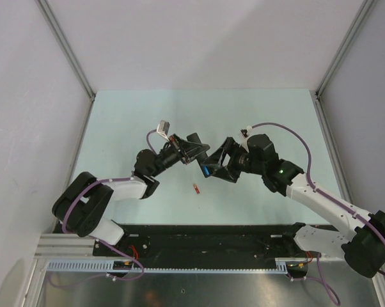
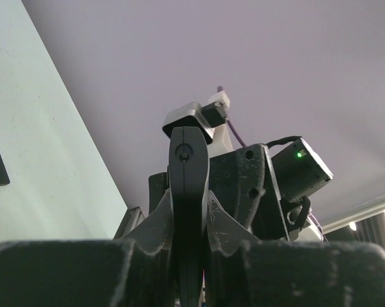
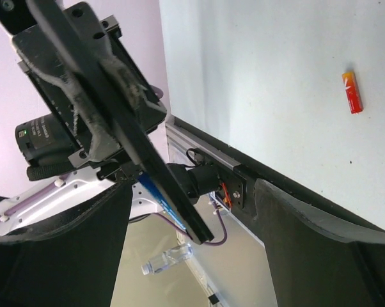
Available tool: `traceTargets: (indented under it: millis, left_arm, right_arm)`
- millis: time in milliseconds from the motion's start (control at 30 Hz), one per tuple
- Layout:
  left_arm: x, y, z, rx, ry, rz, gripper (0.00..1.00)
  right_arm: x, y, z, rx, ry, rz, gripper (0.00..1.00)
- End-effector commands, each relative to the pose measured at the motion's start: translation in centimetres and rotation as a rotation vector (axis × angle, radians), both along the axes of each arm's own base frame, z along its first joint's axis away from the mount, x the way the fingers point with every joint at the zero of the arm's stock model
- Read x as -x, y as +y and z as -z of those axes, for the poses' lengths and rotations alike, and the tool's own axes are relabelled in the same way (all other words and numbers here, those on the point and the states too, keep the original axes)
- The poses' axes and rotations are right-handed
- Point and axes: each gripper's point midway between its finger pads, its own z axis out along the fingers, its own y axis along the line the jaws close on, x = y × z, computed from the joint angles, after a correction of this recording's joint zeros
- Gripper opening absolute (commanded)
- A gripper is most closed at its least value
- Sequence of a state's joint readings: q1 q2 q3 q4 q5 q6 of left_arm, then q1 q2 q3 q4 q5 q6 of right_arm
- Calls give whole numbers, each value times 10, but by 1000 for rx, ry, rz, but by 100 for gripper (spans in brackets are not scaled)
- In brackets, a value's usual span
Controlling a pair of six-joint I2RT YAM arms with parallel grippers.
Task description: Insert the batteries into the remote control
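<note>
Now, your left claw point(image 2: 188, 251) clamps the remote point(image 2: 188, 182), a blue battery point(image 3: 157, 195) seemingly seated in it, so send your wide right claw point(image 3: 194, 198) down for the red battery point(image 3: 352, 92).

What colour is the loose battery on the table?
Red-orange cylindrical battery, best in right wrist view.

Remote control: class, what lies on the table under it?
Held up in the left hand, the remote control hangs above the table. A red-orange battery lies nearby, not beneath. That hand hides the spot underneath.
</note>
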State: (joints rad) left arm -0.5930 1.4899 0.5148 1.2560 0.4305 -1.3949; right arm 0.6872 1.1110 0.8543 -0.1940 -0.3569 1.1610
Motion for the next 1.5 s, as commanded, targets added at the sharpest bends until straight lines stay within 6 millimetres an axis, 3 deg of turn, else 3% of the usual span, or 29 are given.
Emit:
traceTargets:
  millis: [0, 500, 1467]
  left_arm:
    - [7, 5, -35, 55, -120, 2, 0]
    - [8, 4, -32, 49, -118, 6, 0]
    - [5, 8, -47, 80, -135, -16, 0]
  right_arm:
    - [-9, -2, -5, -32, -10, 39, 81]
    - [-16, 2, -8, -57, -15, 57, 81]
    - [-4, 8, 9, -33, 7, 15, 62]
